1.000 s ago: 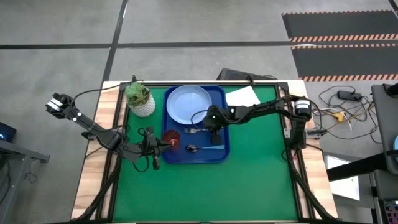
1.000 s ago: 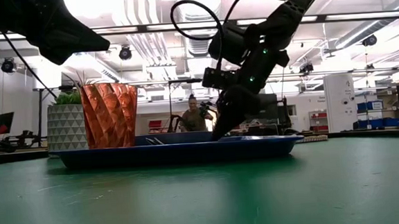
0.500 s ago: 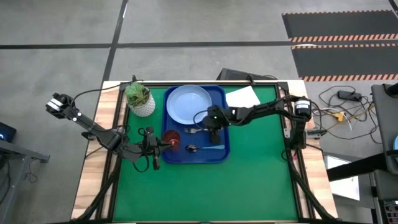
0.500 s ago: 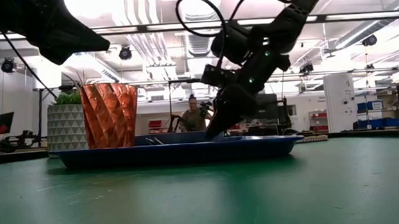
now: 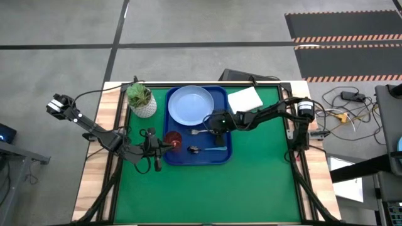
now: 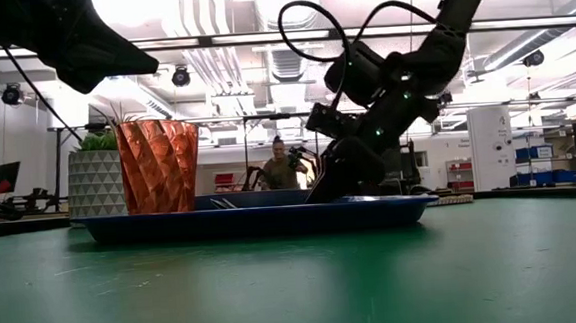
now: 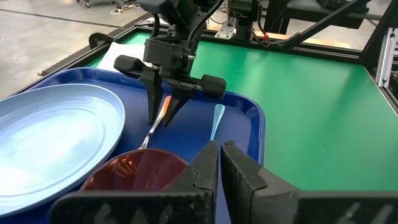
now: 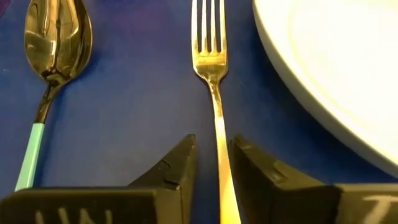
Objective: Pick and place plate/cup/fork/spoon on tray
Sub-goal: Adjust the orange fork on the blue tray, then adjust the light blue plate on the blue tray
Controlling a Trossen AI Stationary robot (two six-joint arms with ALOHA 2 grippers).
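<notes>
Right gripper (image 8: pixel 214 168) low on the tray (image 5: pixel 221 141), jaws slightly apart astride the fork (image 8: pixel 211 74) handle, between spoon (image 8: pixel 53 43) and plate (image 5: pixel 190 105). Left gripper (image 7: pixel 219 171) nearly closed, empty, beside the cup (image 5: pixel 173 139)

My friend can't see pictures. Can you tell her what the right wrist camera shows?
The right gripper is low over the blue tray, its two dark fingers open on either side of the fork handle. The spoon lies beside the fork, and the pale plate sits on the fork's other side.
</notes>
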